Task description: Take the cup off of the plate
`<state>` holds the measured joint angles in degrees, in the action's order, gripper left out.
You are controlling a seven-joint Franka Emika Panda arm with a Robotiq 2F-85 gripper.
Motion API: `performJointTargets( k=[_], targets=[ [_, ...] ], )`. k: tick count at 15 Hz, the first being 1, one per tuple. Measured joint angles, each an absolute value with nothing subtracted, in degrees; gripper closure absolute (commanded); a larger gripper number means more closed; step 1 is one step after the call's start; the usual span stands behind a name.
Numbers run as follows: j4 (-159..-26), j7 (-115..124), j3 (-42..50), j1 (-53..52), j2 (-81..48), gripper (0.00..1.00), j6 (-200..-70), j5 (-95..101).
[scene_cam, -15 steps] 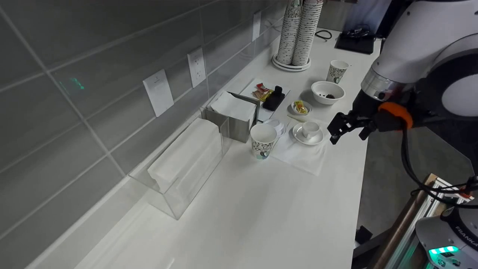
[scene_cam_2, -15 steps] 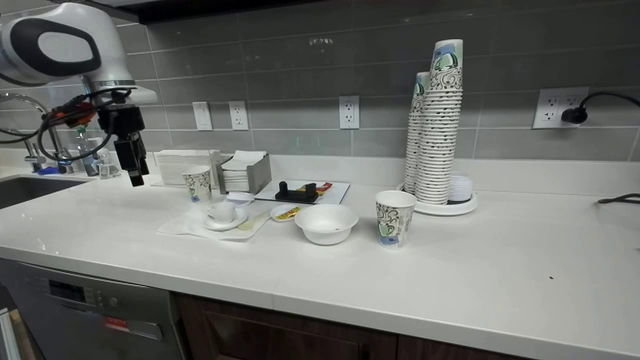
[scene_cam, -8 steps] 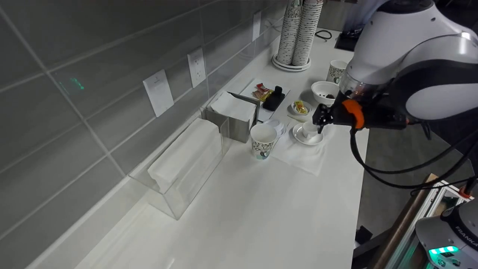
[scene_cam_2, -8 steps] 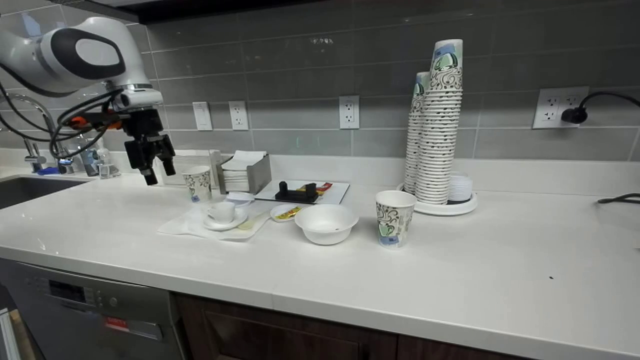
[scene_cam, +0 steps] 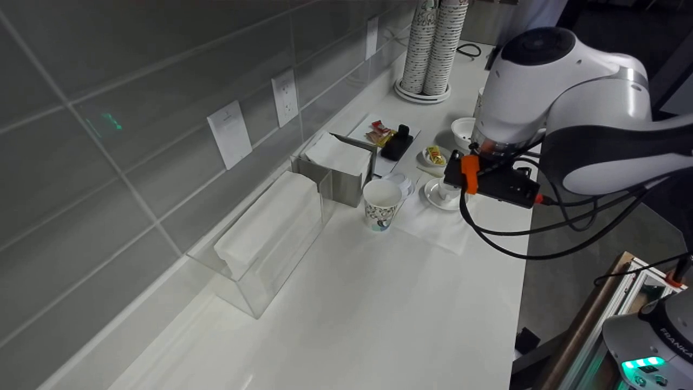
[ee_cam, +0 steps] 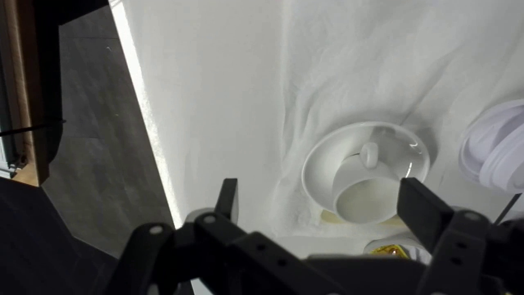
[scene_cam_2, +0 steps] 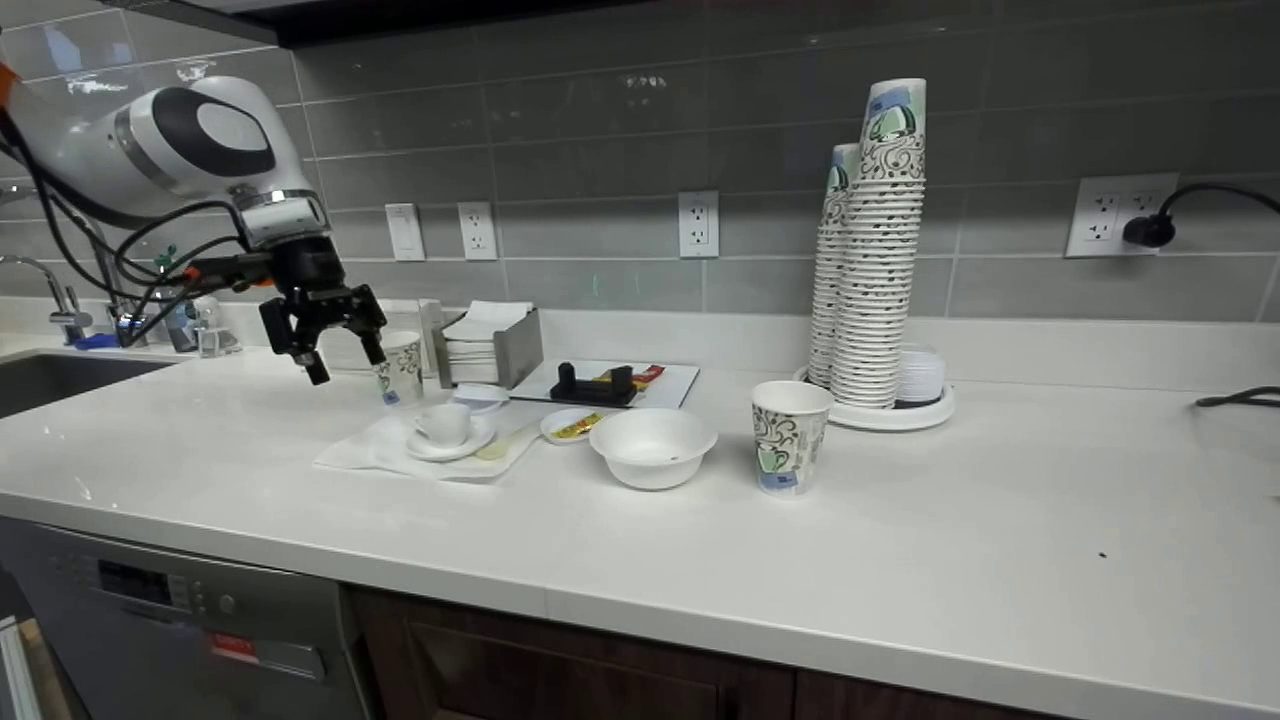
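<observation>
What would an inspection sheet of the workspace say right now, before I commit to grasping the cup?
Surface: white counter, with a rumpled paper sheet under the plate and a small dark speck elsewhere.
Job's things: the cup stands upright on the plate; not yet taken off.
Clutter: white bowl, small dish with a yellow packet, napkin holder, patterned paper cups, some single, others in tall stacks.
Grippers: the gripper is open above the counter, apart from the cup; in its grip, nothing seen.
Cables: black cables hang in loops near the gripper; snags, nothing seen.
Surroundings: grey tiled wall behind, sink alongside.
</observation>
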<state>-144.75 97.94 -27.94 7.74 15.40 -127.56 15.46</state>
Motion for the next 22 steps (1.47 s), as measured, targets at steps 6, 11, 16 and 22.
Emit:
performJointTargets(
  k=[6,11,16,22],
  targets=[
    [-144.08,100.32,-21.85,1.68,9.80,0.00,-131.33,18.28],
    [-143.51,100.36,-17.76,-0.09,6.92,0.17,-136.47,22.04],
    [-142.71,100.54,-15.12,-0.68,4.21,0.33,-139.62,24.21],
    [-140.61,100.73,-12.97,-2.64,0.58,0.51,-139.70,24.58]
  ],
)
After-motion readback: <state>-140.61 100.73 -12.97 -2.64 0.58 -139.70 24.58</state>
